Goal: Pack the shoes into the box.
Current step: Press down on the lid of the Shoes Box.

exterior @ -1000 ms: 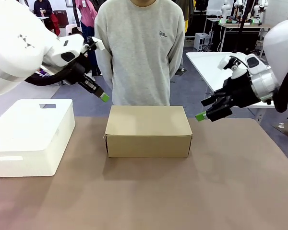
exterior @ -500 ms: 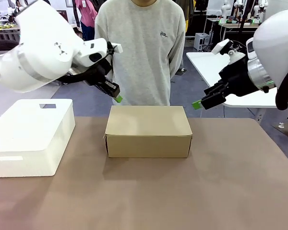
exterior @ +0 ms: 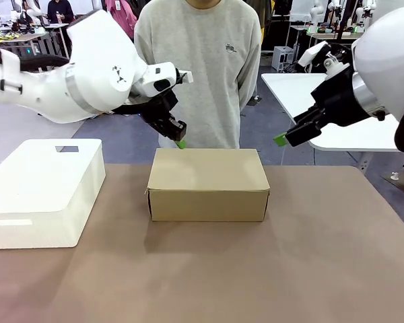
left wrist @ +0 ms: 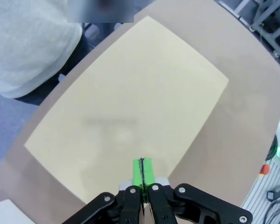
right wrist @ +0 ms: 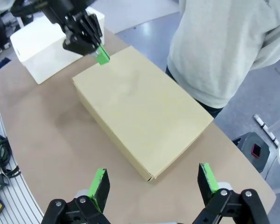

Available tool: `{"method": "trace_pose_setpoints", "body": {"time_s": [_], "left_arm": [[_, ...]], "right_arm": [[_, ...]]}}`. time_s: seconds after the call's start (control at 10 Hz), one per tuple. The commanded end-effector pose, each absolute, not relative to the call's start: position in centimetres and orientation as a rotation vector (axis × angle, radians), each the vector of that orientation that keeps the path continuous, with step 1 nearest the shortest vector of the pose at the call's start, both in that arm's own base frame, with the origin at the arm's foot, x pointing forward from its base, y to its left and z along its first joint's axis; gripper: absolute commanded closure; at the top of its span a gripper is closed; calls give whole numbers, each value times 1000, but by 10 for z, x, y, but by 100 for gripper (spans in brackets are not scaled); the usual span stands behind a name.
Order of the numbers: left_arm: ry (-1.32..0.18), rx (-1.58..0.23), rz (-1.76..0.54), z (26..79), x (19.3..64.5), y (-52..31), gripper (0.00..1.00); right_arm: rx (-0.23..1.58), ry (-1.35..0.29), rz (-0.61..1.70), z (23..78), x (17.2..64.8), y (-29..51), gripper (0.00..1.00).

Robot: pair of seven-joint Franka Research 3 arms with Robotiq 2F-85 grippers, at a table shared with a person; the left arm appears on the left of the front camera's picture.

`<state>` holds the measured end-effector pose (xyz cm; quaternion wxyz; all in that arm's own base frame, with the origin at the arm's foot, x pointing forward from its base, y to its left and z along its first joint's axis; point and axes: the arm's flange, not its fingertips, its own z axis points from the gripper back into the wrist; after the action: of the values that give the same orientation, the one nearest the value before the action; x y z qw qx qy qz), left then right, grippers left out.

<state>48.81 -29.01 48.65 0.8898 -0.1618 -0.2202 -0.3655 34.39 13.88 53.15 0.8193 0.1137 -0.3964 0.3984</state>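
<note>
Left arm reaches from left toward middle, left gripper [exterior: 180, 143] angled down toward far side, jaws pressed together. Right arm raised at right, right gripper [right wrist: 153, 183] pointing left and down, jaws spread wide, holding nothing. Person's arms hang at sides.

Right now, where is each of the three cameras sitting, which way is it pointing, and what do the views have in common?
Front view: fixed between the arms, facing the person across the table; left gripper and right gripper flank the closed box.
Left wrist view: looks down its shut fingers at the box lid.
Right wrist view: above the table, over its open gripper, toward box and left gripper.
Shared: all show the box.
</note>
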Motion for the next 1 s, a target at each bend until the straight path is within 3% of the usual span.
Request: {"method": "trace_pose_setpoints", "body": {"time_s": [0.0,0.9], "left_arm": [[-426,-318,-739,489,503,-301,100],[-397,-293,-686,459,573,-356,100]], "right_arm": [[230,-868,815,518,322,135,0],[235,-859,842,535,342,139,0]]}}
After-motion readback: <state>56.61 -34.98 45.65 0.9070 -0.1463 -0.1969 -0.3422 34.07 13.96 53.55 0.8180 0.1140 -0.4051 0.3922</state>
